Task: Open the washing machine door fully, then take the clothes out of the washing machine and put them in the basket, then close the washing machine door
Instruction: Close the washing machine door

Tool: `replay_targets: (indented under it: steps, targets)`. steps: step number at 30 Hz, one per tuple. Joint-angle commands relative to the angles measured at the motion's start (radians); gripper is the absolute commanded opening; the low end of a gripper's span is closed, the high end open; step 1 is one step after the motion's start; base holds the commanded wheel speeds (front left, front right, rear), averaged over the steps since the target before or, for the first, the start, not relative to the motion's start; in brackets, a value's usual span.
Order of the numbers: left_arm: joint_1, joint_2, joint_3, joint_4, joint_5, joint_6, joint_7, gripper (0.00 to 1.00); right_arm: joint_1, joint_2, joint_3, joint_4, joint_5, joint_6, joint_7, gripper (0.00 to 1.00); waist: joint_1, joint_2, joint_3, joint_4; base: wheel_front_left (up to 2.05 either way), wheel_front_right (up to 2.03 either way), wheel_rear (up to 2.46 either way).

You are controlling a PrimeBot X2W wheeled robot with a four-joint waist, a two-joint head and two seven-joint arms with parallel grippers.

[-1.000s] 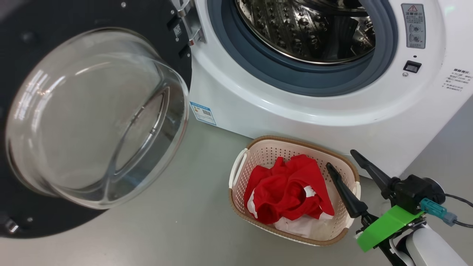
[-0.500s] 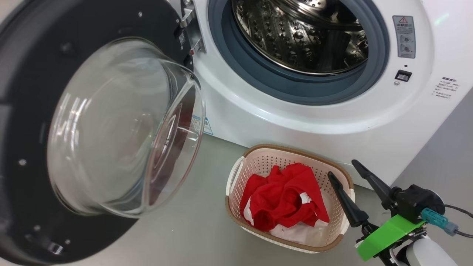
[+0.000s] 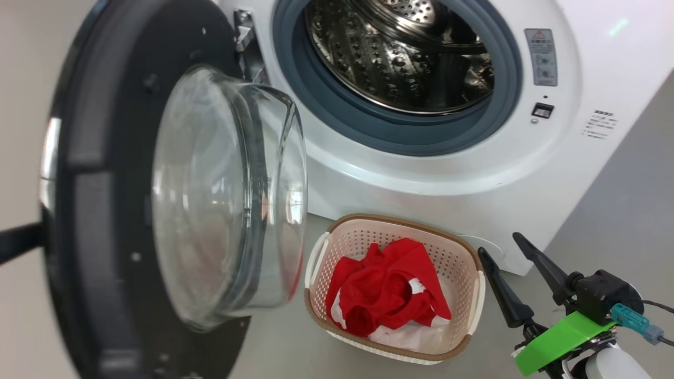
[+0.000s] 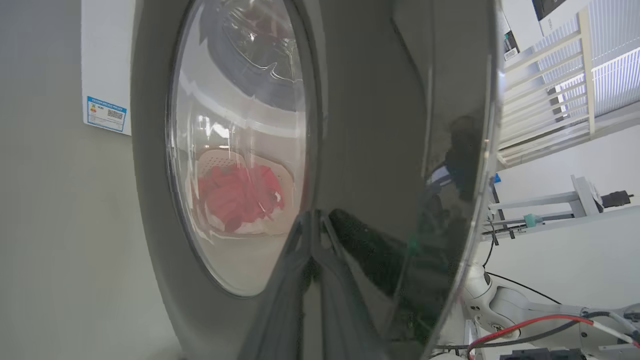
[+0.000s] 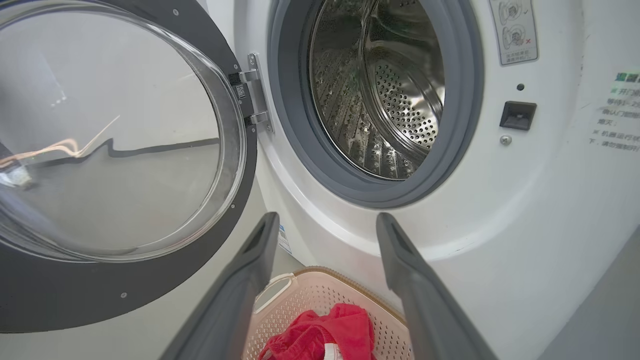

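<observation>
You've one washing machine (image 3: 421,179), its one washing machine door (image 3: 95,210) half open, one basket (image 3: 392,223) holding one heap of clothes (image 3: 384,289) — right gripper (image 3: 500,245) gapes wide, empty; left gripper (image 4: 312,222) sits at the door, its spread unreadable.

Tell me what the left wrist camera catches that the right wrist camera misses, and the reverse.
Left wrist view: the glossy black outer face of the washing machine door, close up, with a pale railing and cables beyond its edge. Right wrist view: the door's inner side, its metal hinge, the steel drum, and the right gripper with fingers spread apart. Both: the door's glass window, the white washing machine, and the clothes lying in the basket, seen through the glass from the left wrist.
</observation>
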Motion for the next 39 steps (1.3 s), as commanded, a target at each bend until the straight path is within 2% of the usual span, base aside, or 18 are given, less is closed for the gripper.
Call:
replay_targets:
  steps: [1,8,18,30,39]
  targets:
    - [-0.022,0.034,0.034,-0.052,-0.007,-0.01,0.012,0.0,0.01,-0.001,0.015,-0.028,-0.008,0.002,-0.012,1.0,0.0,0.0,-0.005,-0.016,0.0,0.0,0.0]
    - [-0.046,-0.039,-0.009,-0.144,0.012,-0.01,-0.005,0.0,0.009,0.008,0.0,-0.037,-0.014,0.002,-0.012,1.0,0.0,0.0,0.001,-0.068,0.0,0.0,0.0]
    - [-0.093,-0.13,-0.058,-0.185,0.045,-0.01,-0.048,0.0,0.012,0.019,-0.012,-0.046,-0.02,0.002,-0.012,1.0,0.0,0.0,0.011,-0.166,0.0,0.0,0.0]
    - [-0.178,-0.202,-0.097,-0.182,0.088,-0.01,-0.134,0.0,-0.005,0.036,-0.026,-0.056,-0.028,0.002,-0.012,1.0,0.0,0.0,0.05,-0.28,0.0,0.0,0.0]
    - [-0.241,-0.234,-0.13,-0.138,0.124,-0.01,-0.213,0.0,-0.018,0.065,-0.031,-0.062,-0.035,0.002,-0.012,1.0,0.0,0.0,0.075,-0.36,0.0,0.0,0.0]
